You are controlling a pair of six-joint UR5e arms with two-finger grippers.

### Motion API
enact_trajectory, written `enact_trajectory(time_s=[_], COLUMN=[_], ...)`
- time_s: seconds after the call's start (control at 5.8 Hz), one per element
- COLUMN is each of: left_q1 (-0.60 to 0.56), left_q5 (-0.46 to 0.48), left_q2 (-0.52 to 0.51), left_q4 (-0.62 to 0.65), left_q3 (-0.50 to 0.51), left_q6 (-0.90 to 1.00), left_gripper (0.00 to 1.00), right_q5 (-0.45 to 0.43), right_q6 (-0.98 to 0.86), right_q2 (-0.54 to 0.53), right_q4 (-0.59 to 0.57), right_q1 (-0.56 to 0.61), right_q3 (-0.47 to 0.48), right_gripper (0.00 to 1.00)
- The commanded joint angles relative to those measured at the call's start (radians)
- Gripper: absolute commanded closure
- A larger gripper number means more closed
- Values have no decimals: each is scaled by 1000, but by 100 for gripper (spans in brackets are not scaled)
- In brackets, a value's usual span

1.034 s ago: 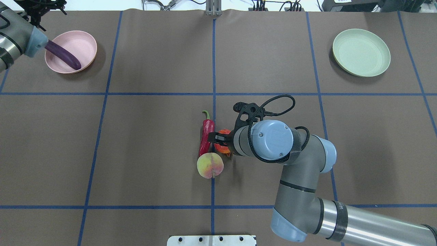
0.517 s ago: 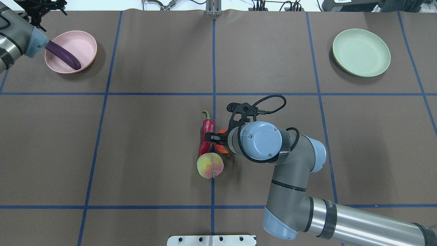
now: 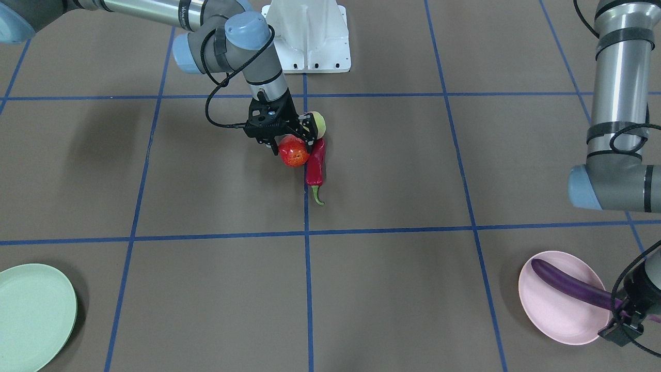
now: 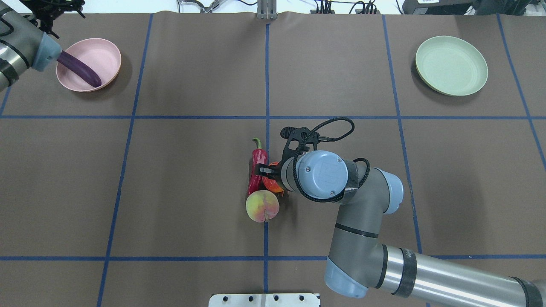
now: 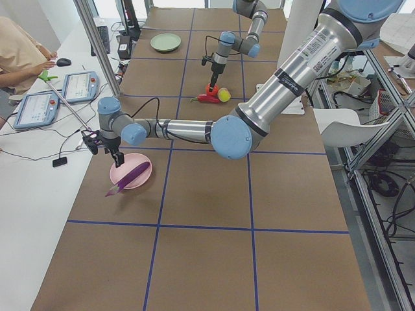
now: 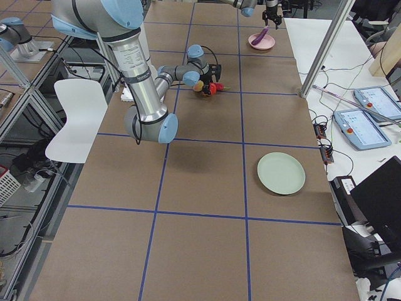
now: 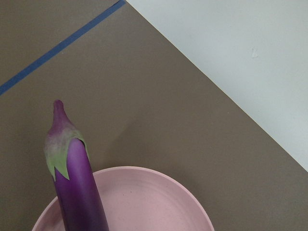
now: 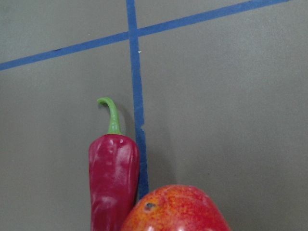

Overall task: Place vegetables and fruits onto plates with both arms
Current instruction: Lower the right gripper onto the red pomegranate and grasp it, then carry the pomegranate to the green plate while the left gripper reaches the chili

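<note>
My right gripper [image 3: 288, 140] is open at the table's middle, its jaws on either side of the red fruit [image 3: 293, 151], which rests on the table. The fruit touches the chili pepper [image 3: 315, 163] and fills the bottom of the right wrist view [image 8: 175, 211]. The peach [image 4: 262, 206] lies just in front of them. The eggplant [image 3: 568, 284] lies in the pink plate [image 3: 555, 315], its cap end over the rim. My left gripper [image 3: 625, 315] is open beside that cap end, not holding it. The mint green plate [image 4: 451, 70] is bare at the far right.
The white robot base [image 3: 310, 36] stands at the table's near edge. Blue tape lines [image 4: 267, 85] divide the brown table cover. Operator tablets [image 5: 58, 97] and cables lie on a side table beyond the pink plate.
My right arm has shifted left and closer onto the red fruit. My left arm has stayed at the pink plate. The eggplant has stayed in place.
</note>
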Motion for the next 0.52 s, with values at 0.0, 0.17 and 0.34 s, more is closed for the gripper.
enact_trajectory(time_s=[0.0,0.17,0.34], left_q1=[30,82,189], left_q5=[-18,-87,-81], left_q2=[7,8,4], left_q4=[120,141,146], left_q3=[-188,-267,-356], left_q6=[-2,-61,-162], left_gripper=[0,0,0], right_q5=[19,72,185], right_q6=[1,-2,-11], right_q2=[-16,-16,-18], right_q4=[-16,-57,-67], right_q1=[20,86,220], right_q3=[77,88,85], right_gripper=[100,100,100])
